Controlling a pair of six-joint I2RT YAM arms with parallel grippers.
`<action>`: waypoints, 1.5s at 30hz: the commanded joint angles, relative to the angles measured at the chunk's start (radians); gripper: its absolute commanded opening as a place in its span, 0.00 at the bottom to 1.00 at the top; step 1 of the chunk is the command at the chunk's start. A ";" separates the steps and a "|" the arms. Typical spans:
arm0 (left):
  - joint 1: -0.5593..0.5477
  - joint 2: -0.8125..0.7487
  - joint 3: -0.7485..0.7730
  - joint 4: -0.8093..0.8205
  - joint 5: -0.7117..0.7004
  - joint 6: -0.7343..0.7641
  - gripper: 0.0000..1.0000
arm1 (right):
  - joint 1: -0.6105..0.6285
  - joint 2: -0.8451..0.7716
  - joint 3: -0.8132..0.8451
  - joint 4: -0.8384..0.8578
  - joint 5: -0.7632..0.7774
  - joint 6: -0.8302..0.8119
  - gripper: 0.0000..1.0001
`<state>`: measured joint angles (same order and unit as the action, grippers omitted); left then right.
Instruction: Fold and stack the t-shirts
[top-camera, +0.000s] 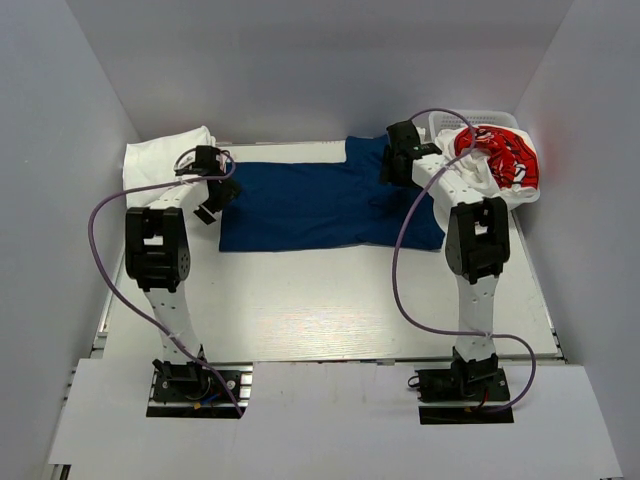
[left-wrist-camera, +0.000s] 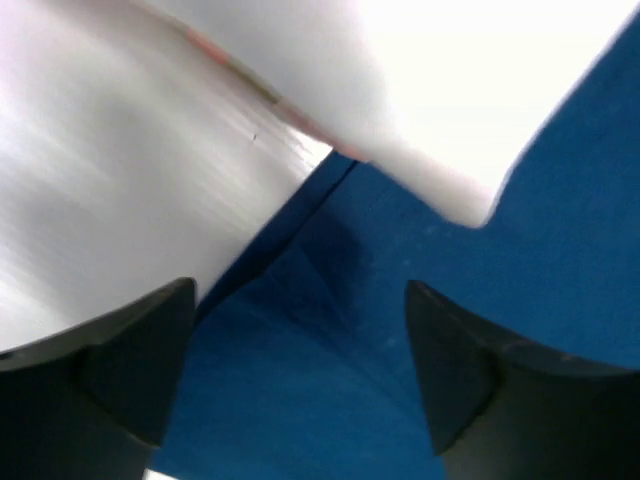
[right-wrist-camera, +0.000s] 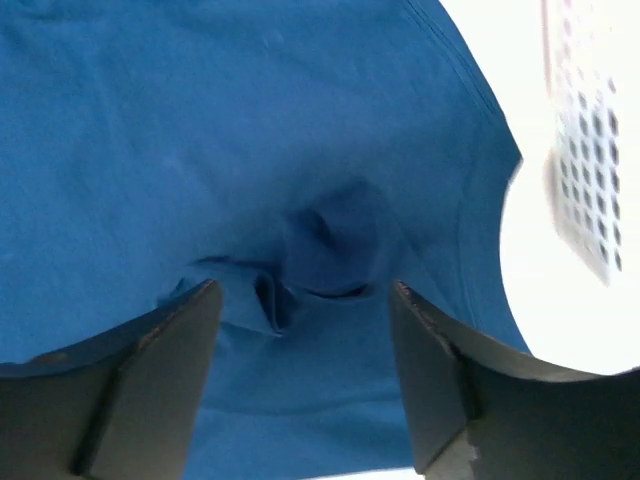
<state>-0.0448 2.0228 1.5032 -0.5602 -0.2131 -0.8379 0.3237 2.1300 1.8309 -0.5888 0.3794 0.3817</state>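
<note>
Top external view: the navy t-shirt lies spread flat across the far middle of the bench, already narrowed to a wide band, with one part jutting out along its far edge. A white t-shirt lies folded flat at the far left corner. The red t-shirt is heaped in the white lattice basket at the far right.

The left pincer hangs over the navy shirt's left edge and the right pincer over its far right part. Both wrist views show the fingers standing apart with nothing clamped, only cloth beneath. Under the right pincer a small pucker of navy cloth stands up between the fingers, touching neither as far as I can tell.

The step in hand looks like the next fold of the navy shirt. To do it well:

- Each pincer should come down on an outer edge and take every layer there, not just the top one.
- The two lifts should rise together and travel level, so the crease falls straight.
- The pucker ought to be flattened or pulled taut first, or it will be folded in.
- On the left, the navy edge lies just beside the white cloth, so the grasp should stay on the navy side to avoid dragging both.
</note>
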 joint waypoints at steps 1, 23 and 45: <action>0.010 -0.048 0.060 -0.052 -0.019 0.009 1.00 | -0.002 -0.001 0.096 -0.048 -0.054 -0.058 0.76; -0.009 -0.167 -0.245 0.226 0.310 0.172 1.00 | 0.012 -0.085 -0.250 0.207 -0.303 -0.003 0.90; 0.010 -0.165 -0.236 0.204 0.348 0.203 1.00 | 0.003 0.035 -0.002 0.455 -0.306 0.014 0.90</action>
<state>-0.0395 1.9072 1.2572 -0.3546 0.1085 -0.6598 0.3309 2.2803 1.8771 -0.1936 0.0689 0.4156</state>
